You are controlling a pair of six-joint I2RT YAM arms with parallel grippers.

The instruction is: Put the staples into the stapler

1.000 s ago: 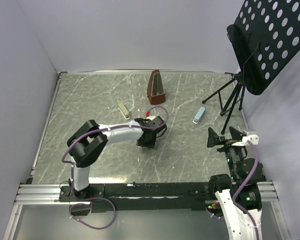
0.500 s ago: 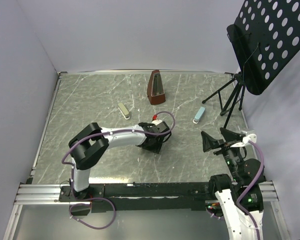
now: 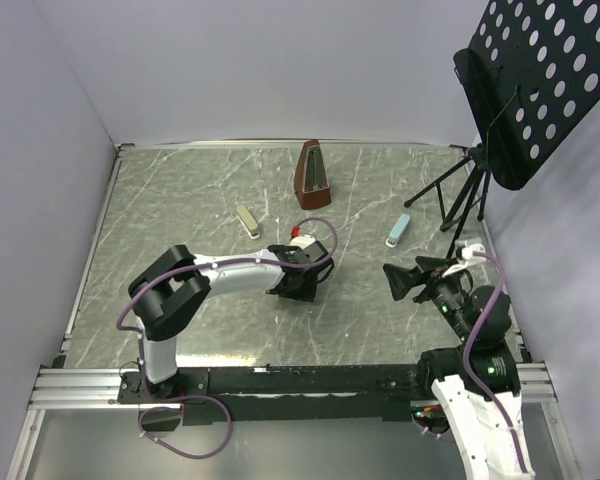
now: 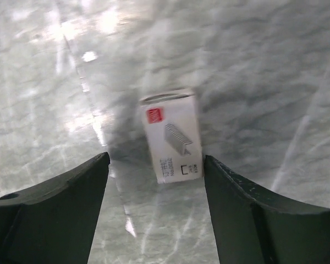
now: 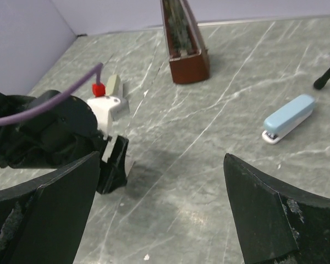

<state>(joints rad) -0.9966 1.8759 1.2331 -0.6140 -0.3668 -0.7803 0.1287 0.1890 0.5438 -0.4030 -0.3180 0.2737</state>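
Observation:
The staples box, small and white with a red mark and a staple drawing, lies flat on the marble table. My left gripper hovers low over it, jaws open, with the box's near end between the fingertips. In the top view the left gripper covers the box. A light blue stapler lies at the right; it also shows in the right wrist view. My right gripper is open and empty, above the table in front of the stapler. No loose metal strip shows.
A brown metronome stands at the back middle. A small olive stapler-like thing lies left of it. A black music stand's tripod stands at the back right. The table has walls at back and left.
My right gripper has swung left and forward over the table. My left gripper shifted a little right, then back left, staying low at the box.

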